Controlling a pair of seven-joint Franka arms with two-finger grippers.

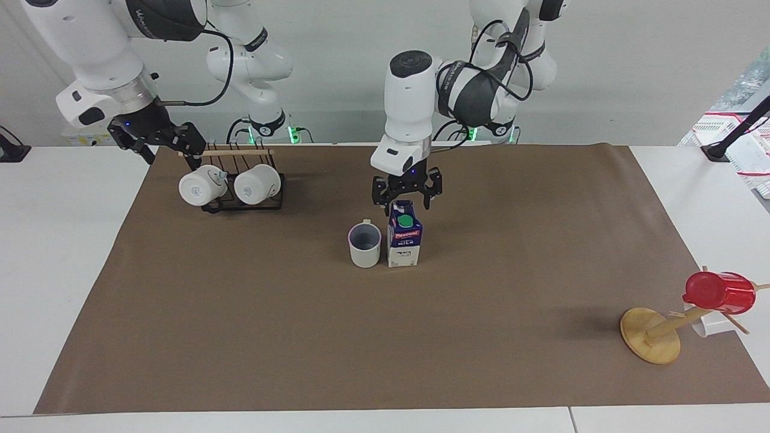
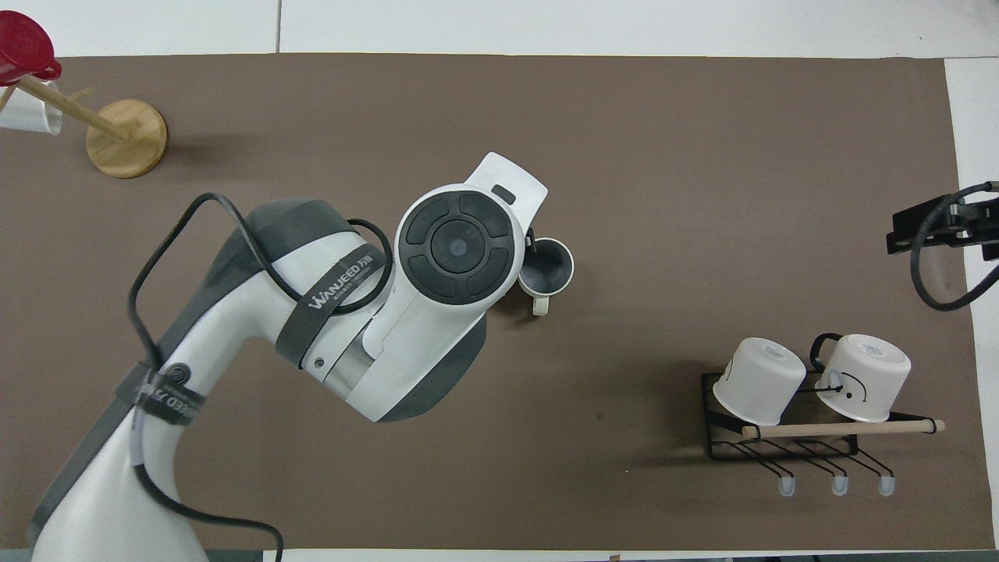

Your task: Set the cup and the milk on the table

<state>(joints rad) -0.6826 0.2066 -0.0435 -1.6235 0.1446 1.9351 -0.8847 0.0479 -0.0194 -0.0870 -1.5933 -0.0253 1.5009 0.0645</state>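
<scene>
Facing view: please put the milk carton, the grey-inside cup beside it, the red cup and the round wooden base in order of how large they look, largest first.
1. Round wooden base.
2. Red cup; it sits closer to the camera, so this place is unsure.
3. Milk carton, slightly taller than the cup beside it.
4. Cup.
</scene>
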